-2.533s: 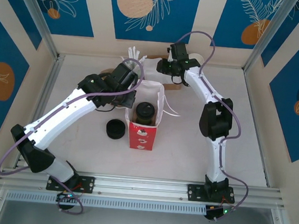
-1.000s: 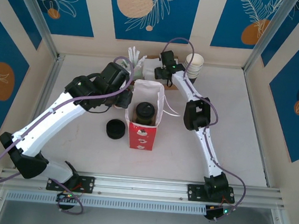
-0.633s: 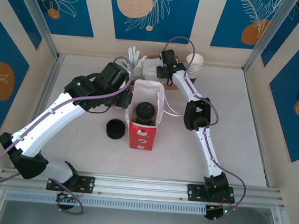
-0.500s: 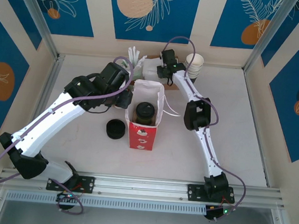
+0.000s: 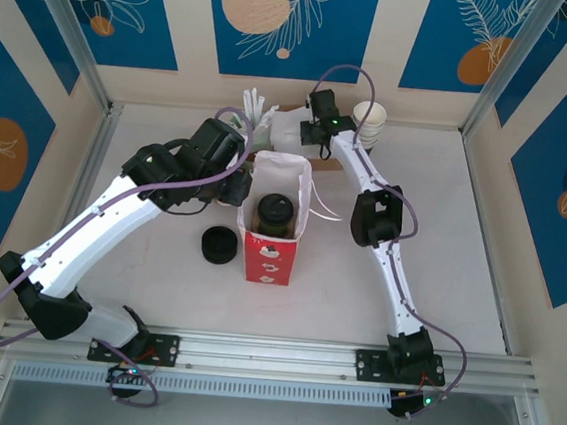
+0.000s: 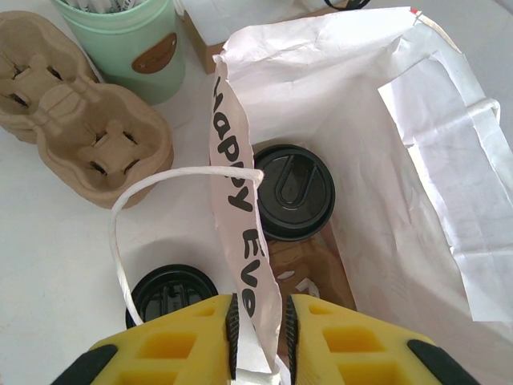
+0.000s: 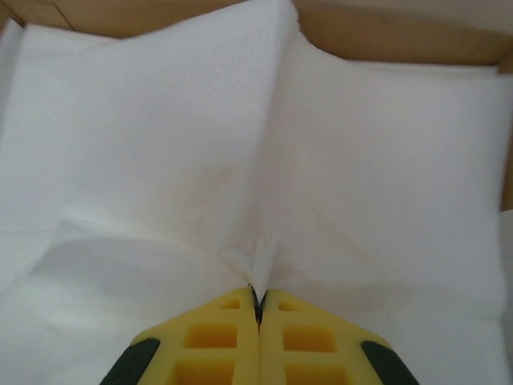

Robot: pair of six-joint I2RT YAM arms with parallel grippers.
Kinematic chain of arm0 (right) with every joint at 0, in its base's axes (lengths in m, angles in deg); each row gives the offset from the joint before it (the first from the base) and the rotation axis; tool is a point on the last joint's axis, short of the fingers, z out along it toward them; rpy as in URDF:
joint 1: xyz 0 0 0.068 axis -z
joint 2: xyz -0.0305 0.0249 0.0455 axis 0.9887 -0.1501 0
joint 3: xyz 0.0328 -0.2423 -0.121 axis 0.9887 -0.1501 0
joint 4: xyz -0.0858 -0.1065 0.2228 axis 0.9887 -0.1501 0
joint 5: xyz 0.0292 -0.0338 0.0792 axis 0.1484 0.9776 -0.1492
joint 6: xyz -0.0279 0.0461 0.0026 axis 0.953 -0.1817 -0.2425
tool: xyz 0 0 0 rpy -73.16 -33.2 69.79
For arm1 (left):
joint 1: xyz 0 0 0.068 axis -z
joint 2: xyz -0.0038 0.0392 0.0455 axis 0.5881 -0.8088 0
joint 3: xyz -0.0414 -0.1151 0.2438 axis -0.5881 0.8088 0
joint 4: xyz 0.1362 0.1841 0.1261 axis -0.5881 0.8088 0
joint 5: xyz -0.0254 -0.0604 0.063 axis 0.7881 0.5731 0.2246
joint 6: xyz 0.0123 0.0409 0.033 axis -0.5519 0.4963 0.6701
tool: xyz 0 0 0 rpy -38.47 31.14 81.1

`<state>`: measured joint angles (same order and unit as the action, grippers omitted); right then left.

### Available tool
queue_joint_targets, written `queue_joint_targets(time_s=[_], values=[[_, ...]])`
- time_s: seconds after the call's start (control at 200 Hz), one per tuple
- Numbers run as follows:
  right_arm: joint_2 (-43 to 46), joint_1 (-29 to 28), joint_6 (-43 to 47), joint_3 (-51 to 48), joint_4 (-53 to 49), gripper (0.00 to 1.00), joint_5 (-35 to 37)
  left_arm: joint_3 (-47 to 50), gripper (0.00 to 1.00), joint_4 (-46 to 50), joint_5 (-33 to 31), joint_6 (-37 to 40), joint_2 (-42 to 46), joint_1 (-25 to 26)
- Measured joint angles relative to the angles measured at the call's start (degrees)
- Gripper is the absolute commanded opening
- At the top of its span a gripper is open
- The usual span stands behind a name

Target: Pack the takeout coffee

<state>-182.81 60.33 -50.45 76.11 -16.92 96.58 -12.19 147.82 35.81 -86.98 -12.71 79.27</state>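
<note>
Black plastic caps the takeout coffee (image 6: pixel 294 191), a short dull-bodied paper cup standing upright at the bottom of the red bag (image 5: pixel 268 258), whose white lining rises well above the lid. The left gripper (image 6: pixel 260 329) is part open at the bag's left rim, a lettered strip of paper loose between its yellow fingers.

Compared with a second ago, the right gripper (image 7: pixel 258 309) has gone from half open to closed, and it now pinches up a small fold of the white napkins (image 7: pixel 264 160) lying in a cardboard box (image 7: pixel 401 32) at the back of the surface (image 5: pixel 155 291). The bag, the cup and the left arm sit as before.

A stack of loose black lids (image 5: pixel 219 245) sits just left of the bag. A mint-green cup (image 6: pixel 128 40) and brown pulp cup carriers (image 6: pixel 80 132) lie behind it, and stacked white cups (image 5: pixel 370 123) stand beside the box. The bag's white handle (image 6: pixel 120 241) loops out over the lids.
</note>
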Motion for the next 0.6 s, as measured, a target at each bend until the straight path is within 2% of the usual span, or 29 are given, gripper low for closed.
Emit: queue_joint_targets(time_s=[0.28, 0.6], values=[[10.8, -1.3, 0.0, 0.0, -1.8, 0.0, 0.3, 0.1, 0.25, -0.1, 0.2, 0.0, 1.6, 0.0], [25.4, -5.3, -1.8, 3.9, -5.4, 0.0, 0.7, -0.3, 0.27, -0.5, -0.2, 0.0, 2.2, 0.0]])
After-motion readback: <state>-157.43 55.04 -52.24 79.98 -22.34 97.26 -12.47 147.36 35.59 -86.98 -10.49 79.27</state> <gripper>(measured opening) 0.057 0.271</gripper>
